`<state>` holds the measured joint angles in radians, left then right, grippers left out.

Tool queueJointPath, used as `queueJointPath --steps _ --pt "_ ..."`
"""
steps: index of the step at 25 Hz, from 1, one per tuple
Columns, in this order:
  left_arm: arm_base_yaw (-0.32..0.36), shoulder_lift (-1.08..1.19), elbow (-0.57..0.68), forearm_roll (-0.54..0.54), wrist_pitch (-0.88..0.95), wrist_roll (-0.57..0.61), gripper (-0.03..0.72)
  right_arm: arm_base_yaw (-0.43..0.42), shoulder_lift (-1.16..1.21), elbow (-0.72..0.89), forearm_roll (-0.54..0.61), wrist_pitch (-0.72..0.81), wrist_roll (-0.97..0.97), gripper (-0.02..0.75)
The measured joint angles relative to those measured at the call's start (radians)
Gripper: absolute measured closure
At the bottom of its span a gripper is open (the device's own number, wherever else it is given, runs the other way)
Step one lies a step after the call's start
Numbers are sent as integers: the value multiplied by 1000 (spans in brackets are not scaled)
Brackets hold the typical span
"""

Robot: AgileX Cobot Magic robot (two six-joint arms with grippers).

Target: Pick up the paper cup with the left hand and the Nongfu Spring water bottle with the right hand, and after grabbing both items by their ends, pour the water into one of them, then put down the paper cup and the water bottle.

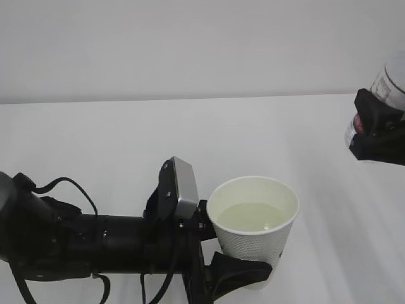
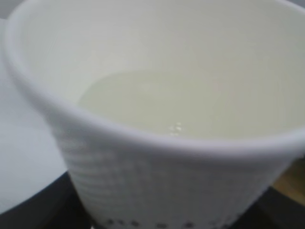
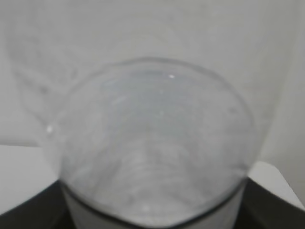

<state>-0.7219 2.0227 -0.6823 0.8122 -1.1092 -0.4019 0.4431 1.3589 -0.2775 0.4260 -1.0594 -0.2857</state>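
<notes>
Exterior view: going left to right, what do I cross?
Left arm → left wrist camera plate → paper cup holding water → bare table → right gripper on the bottle at the right edge.

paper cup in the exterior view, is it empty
No, the paper cup held in the left gripper has pale liquid pooled inside it, its surface well below the rim.

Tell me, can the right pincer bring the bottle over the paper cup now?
Probably yes: the right pincer grips the bottle, and open air lies between it and the paper cup.
</notes>
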Motion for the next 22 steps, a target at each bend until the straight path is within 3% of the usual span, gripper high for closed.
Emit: queueJointPath --steps 13,22 --pt "0 0 0 0 -2 0 185 0 269 -5 -24 -41 114 274" --pt "0 0 0 0 -2 0 185 0 443 -102 -44 -43 146 274"
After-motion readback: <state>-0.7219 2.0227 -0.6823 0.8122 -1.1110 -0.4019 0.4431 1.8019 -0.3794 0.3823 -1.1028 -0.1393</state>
